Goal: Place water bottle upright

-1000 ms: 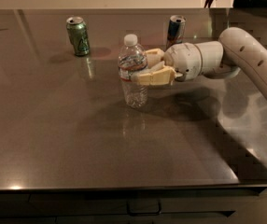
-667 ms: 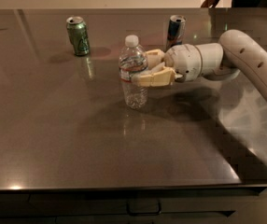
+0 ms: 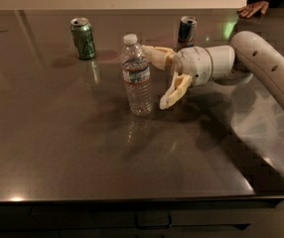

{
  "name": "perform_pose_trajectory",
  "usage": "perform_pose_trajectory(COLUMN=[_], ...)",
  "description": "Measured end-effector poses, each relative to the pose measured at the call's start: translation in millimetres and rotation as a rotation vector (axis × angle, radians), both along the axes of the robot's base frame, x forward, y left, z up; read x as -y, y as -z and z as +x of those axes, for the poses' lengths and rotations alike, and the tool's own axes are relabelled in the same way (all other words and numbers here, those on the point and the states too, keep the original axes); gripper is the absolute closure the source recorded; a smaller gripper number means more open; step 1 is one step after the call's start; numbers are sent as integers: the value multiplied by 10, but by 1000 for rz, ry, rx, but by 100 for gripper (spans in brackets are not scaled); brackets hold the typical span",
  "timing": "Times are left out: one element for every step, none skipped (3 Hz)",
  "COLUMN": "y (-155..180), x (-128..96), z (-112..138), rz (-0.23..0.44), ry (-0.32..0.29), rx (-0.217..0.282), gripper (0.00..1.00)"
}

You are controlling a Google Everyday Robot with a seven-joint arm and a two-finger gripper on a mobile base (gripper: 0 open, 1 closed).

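The water bottle [image 3: 137, 76], clear ribbed plastic with a white cap and a red-white-blue label band, stands upright on the dark table [image 3: 82, 152] near its middle. My gripper [image 3: 157, 78] is just right of the bottle with its two tan fingers spread open, one behind the bottle's upper part and one lower at the front right. The fingers do not hold the bottle. The white arm reaches in from the right.
A green can [image 3: 83, 37] stands at the back left. A blue-silver can [image 3: 186, 31] stands at the back, behind my gripper. A person's hand [image 3: 253, 8] rests at the table's far right edge. The table's front edge runs along the bottom.
My gripper was shut on the bottle; now its fingers have spread and let go, and the bottle stands on its own.
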State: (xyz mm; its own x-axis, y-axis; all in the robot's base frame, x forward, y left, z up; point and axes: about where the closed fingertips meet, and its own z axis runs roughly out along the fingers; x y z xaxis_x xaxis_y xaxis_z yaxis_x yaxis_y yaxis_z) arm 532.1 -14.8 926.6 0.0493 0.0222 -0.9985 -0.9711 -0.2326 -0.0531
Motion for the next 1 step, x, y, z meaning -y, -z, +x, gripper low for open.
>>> perform_pose_trajectory(y=[0], x=[-1], z=[0], rz=[0], ry=[0], rx=[0], gripper=[0])
